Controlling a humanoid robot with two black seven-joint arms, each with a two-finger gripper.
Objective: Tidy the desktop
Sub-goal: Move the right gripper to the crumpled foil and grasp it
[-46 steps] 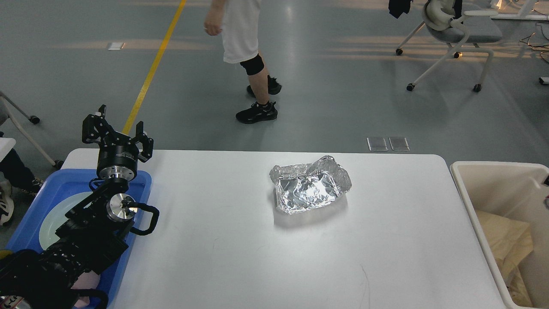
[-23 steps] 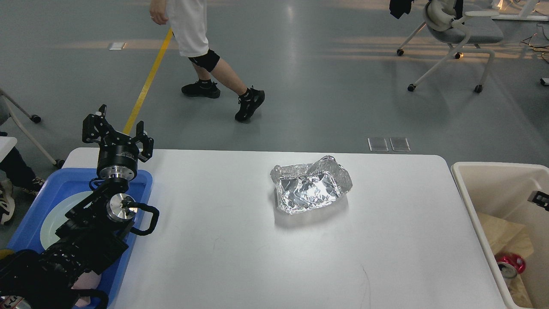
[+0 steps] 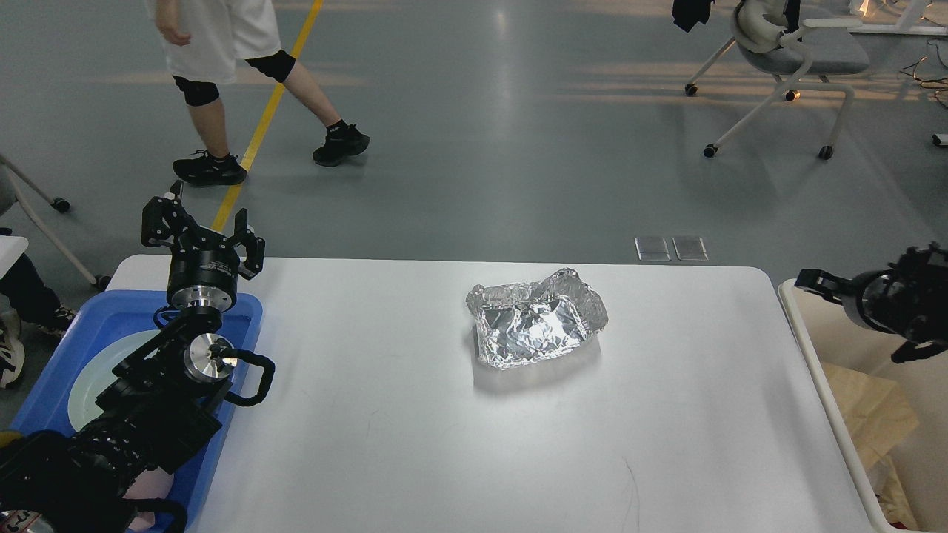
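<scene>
A: Why is the left gripper (image 3: 201, 235) held above the far end of the blue plastic tray (image 3: 44, 392)?

B: A parked pose is suggested. Its jaws are spread wide and nothing is held between them. Under its arm, a round pale plate (image 3: 89, 385) is seen lying in the tray, so that side is judged to be the place for dishes.

A: And the right gripper (image 3: 815, 281)?

B: It is seen over the cream-coloured plastic bin (image 3: 807, 348), at the bin's far-left corner. It is viewed small and dark, so whether its jaws are wide or narrow cannot be told. Crumpled brown paper (image 3: 866, 414) is seen in the bin below it, so the bin is judged to be for rubbish.

A: Where is the large white rectangular desk (image 3: 415, 444) with rounded corners?

B: It is spread between the two grippers, with the tray touching its left edge and the bin just beside its right edge. Its long axis is run from one pair of jaws to the other, left to right across the view.

A: What is left on it?

B: Only a crumpled silver foil tray (image 3: 535, 320), well apart from both pairs of jaws, nearer the right ones. Its open side is turned upward and its longer side is angled slightly against the desk's edge.
</scene>
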